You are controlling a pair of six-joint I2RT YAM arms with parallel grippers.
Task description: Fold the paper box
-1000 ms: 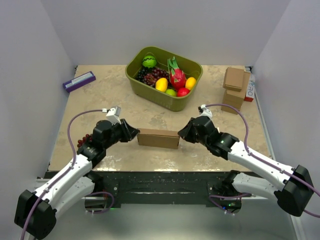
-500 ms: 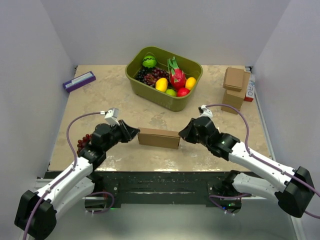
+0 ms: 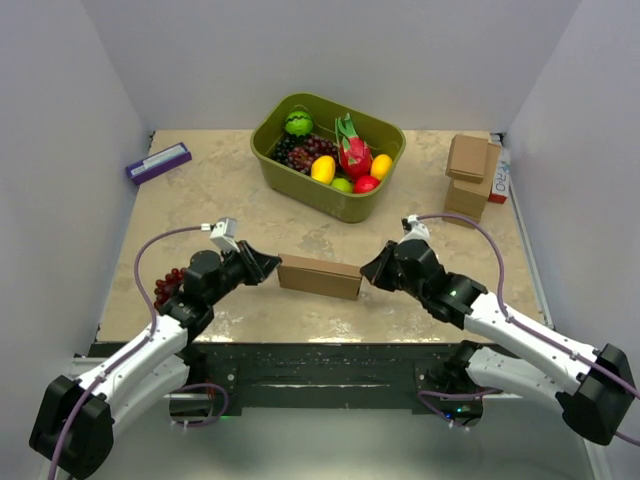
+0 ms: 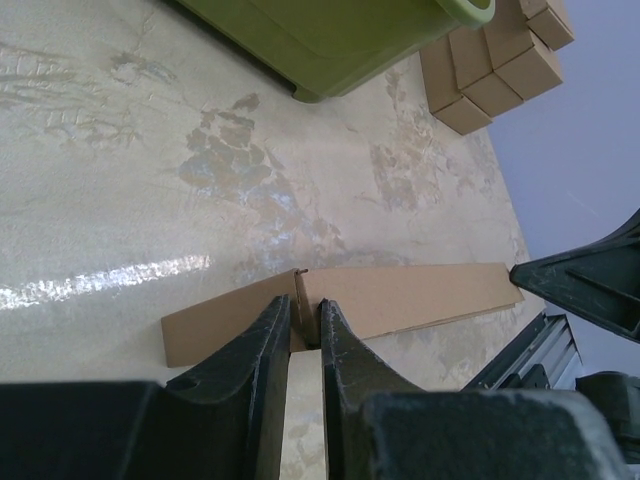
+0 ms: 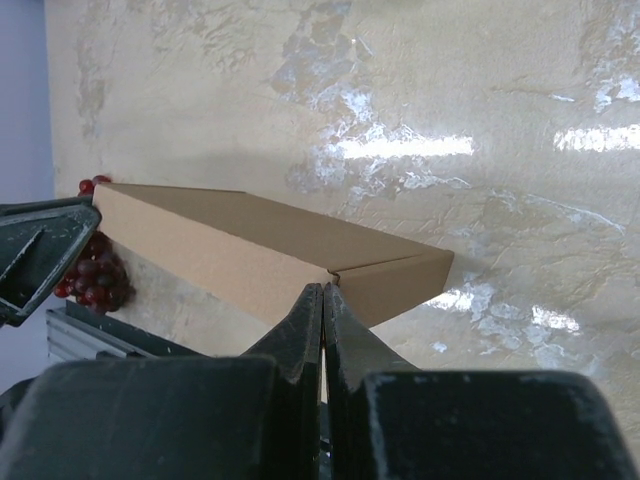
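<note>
The paper box (image 3: 319, 276) lies folded into a thin brown rectangle on the table, between my two arms. My left gripper (image 3: 271, 266) is at its left end. In the left wrist view the box (image 4: 400, 295) has its near corner edge pinched between the narrow jaws of my left gripper (image 4: 305, 320). My right gripper (image 3: 369, 268) meets the box's right end. In the right wrist view its jaws are pressed fully together with nothing between them, and my right gripper (image 5: 324, 292) touches the corner seam of the box (image 5: 250, 245).
A green bin (image 3: 330, 203) full of toy fruit stands behind the box. A stack of small cardboard boxes (image 3: 468, 175) sits at the back right, and a purple box (image 3: 158, 162) at the back left. Dark grapes (image 3: 168, 283) lie by my left arm. Walls close in three sides.
My right gripper has closed fully from a slight gap and its arm has shifted slightly right. My left gripper tightened on the box's end. The box has barely moved.
</note>
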